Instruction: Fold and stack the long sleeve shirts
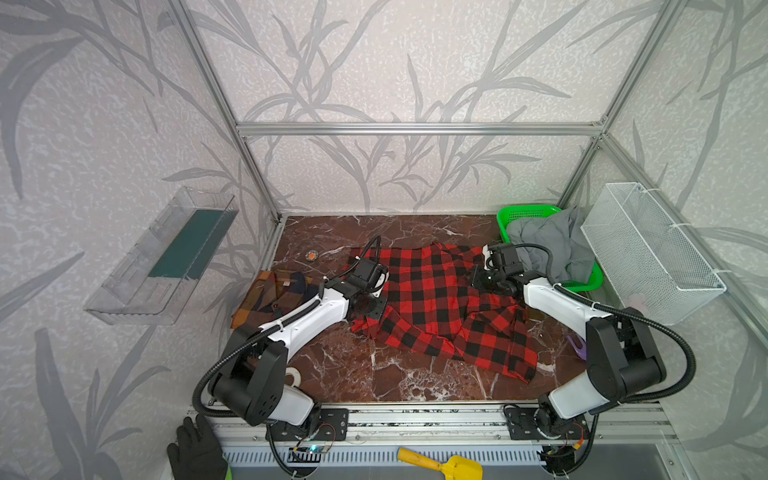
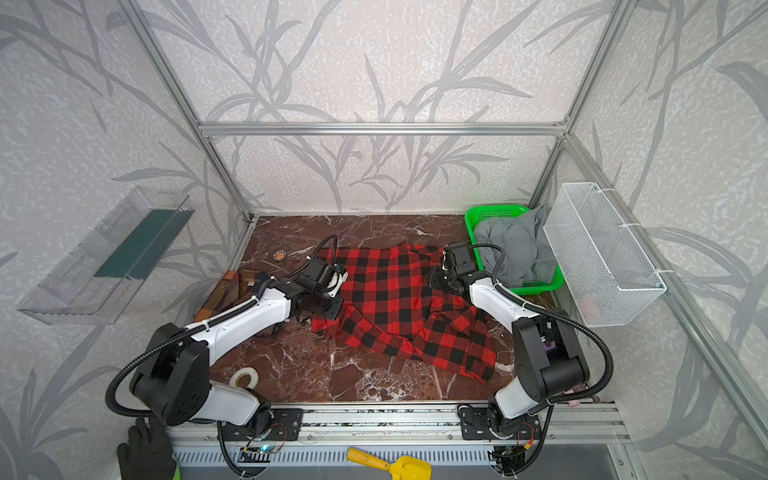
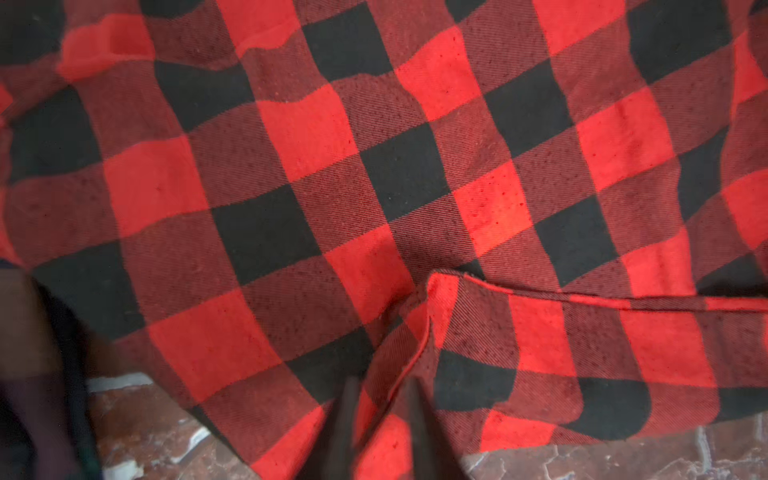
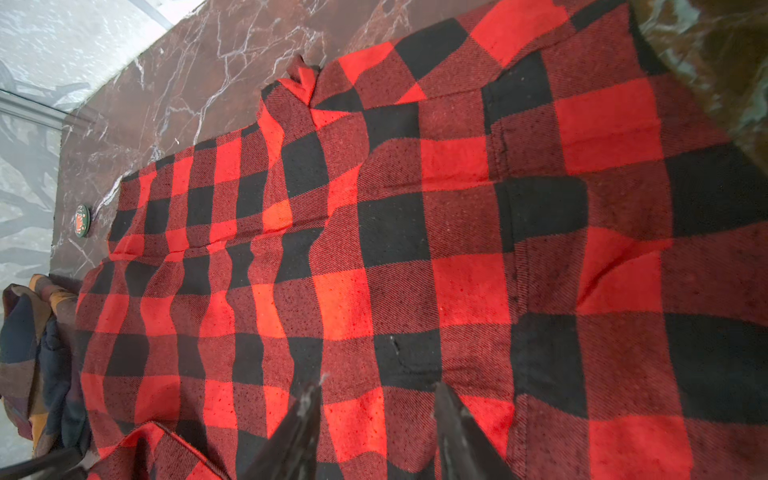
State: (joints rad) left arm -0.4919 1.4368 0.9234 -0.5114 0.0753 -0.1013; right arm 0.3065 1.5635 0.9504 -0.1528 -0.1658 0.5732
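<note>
Red-and-black check shirt [image 1: 436,307] lies spread on the marble tabletop [image 1: 353,374], left gripper [image 3: 382,415] pinching its hem fold, right gripper [image 4: 380,415] fingers apart above the cloth: best pinch there too, then lift both evenly.

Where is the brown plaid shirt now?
The brown plaid shirt lies on the table, far left in both top views, beside the red-and-black shirt, partly under the left arm.

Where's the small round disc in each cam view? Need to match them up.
Top view: disc on the table, left of the red shirt's back corner.
Top view: disc, same spot.
Left wrist: not in it; only red shirt.
Right wrist: disc beside the shirt's corner.
Shared landmark: red shirt, in all four.
</note>
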